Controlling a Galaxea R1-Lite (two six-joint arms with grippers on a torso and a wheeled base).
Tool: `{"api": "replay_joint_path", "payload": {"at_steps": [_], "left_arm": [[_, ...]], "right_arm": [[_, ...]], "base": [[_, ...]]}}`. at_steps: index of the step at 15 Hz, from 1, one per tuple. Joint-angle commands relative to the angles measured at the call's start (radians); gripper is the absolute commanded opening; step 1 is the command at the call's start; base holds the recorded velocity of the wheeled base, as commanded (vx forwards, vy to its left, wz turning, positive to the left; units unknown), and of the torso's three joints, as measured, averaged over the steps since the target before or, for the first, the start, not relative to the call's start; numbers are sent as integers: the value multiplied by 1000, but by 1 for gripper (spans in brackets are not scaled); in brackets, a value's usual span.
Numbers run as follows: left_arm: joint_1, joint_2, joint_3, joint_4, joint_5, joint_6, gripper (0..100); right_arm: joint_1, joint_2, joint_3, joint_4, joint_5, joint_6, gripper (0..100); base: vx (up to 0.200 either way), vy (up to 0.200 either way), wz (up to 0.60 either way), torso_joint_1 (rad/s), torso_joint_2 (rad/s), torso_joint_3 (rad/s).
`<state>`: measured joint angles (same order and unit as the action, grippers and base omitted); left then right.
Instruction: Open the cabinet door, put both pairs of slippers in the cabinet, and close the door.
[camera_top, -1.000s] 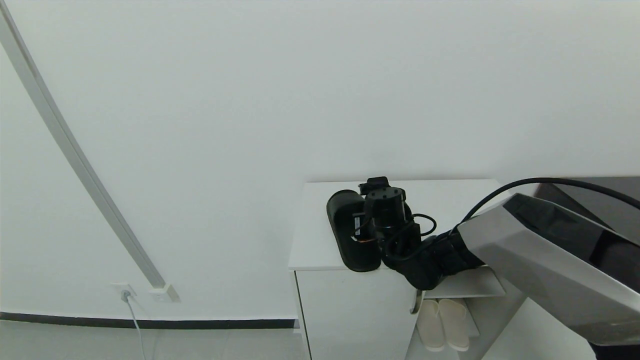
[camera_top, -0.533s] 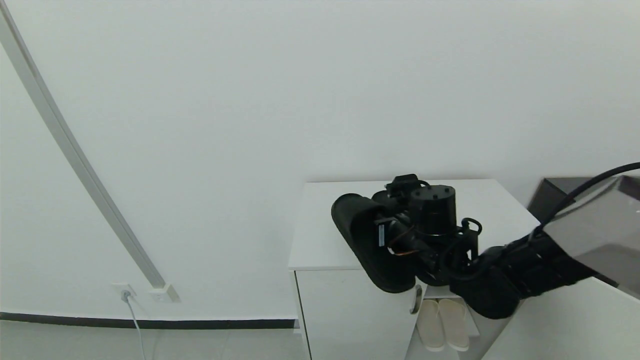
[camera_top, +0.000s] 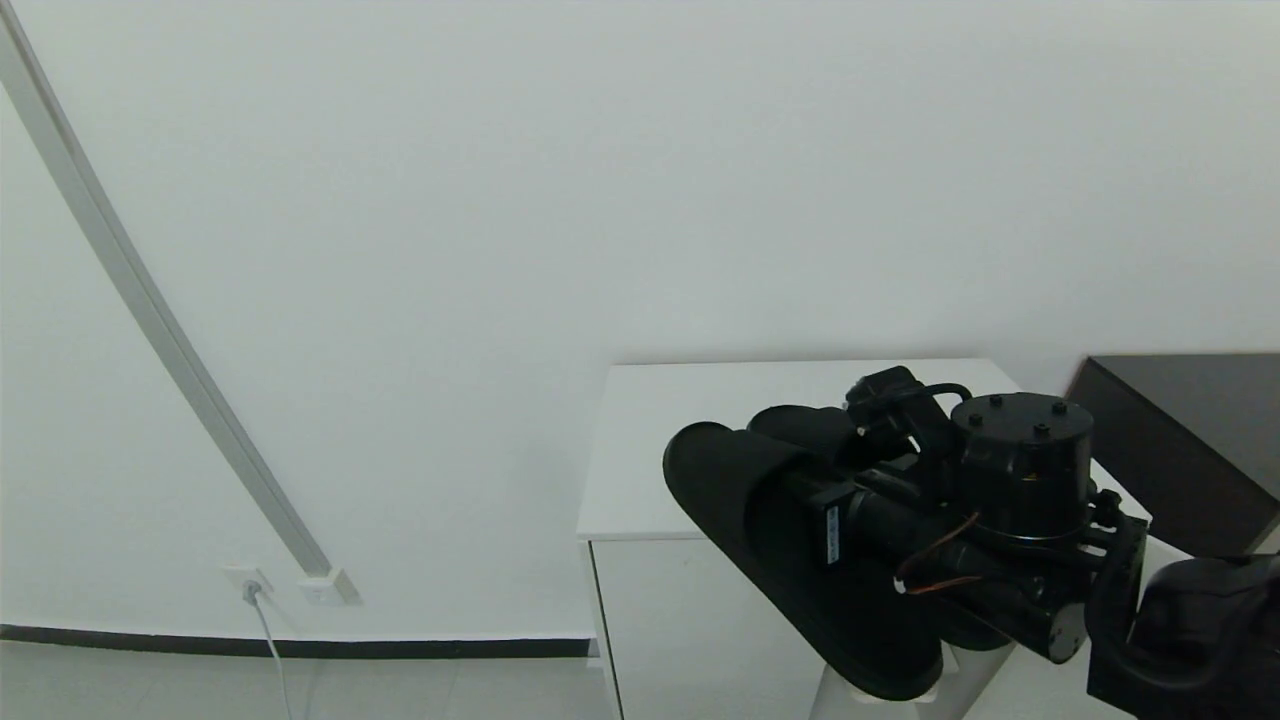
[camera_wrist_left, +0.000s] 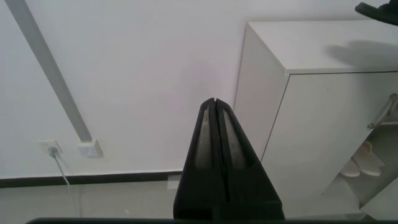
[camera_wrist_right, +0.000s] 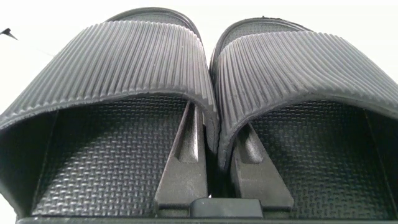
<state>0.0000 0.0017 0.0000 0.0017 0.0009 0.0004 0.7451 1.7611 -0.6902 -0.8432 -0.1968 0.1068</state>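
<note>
A pair of black slippers hangs in the air in front of the white cabinet, off its top. My right gripper is shut on them. In the right wrist view its fingers reach under the ribbed straps and pinch the inner sides of the black slippers together. A pair of white slippers lies on a low shelf in the cabinet's open right side, past the door handle. My left gripper is shut on nothing, low and to the left of the cabinet.
The cabinet's left door is closed. A dark piece of furniture stands right of the cabinet. A slanted wall conduit runs down to a socket with a cable. Bare floor lies left of the cabinet.
My right gripper has carried the black slippers off the cabinet top, rightward and up toward the camera. They now cover the white slippers in the head view.
</note>
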Motion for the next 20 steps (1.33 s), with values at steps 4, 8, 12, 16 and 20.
{"api": "replay_joint_path", "payload": {"at_steps": [4,8,12,16,20], "left_arm": [[0,0,0,0,1,-2,0],[0,0,0,0,1,-3,0],[0,0,0,0,1,-3,0],[0,0,0,0,2,-3,0],[0,0,0,0,1,-3,0]], "right_arm": [[3,-18,12,-2,-6,-1,0],[-4,-11,12,0,-7,-1,0],[-6,-12,12,-2,-7,-2,0],[-6,-11,15,-2,-9,-12,0],[-4,-5,17,-2,-7,-13,0]], "base": [[0,0,0,0,0,0],[-150,0,0,4,2,1],[-200,0,0,-6,1,5],[-150,0,0,-2,2,3],[0,0,0,0,0,0]]}}
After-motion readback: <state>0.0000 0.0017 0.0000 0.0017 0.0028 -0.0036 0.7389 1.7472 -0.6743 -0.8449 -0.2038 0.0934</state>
